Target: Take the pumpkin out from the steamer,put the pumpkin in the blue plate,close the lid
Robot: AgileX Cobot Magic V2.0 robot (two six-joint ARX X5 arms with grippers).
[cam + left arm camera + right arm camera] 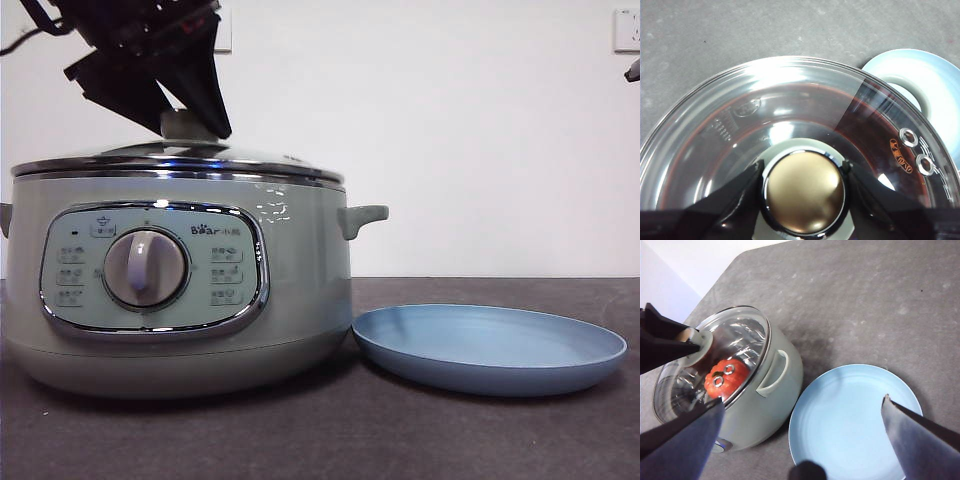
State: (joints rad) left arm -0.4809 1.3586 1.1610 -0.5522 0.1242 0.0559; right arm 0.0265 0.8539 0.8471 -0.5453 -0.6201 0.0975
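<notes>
The pale green steamer [180, 290] stands at the left with its glass lid [180, 158] resting on it. My left gripper [804, 192] is shut on the lid's knob [804, 192], one jaw pressing on each side; in the front view it comes down onto the knob [188, 124] from above. The orange-red pumpkin [726, 378] shows through the glass inside the steamer. The blue plate [490, 345] lies empty on the table right of the steamer. My right gripper [802, 402] is open and empty, high above the plate [855, 425].
The dark grey table [400, 440] runs under both things. The steamer's side handle [362, 217] points toward the plate. A white wall stands behind. A black tip of the waiting arm [632, 70] shows at the upper right.
</notes>
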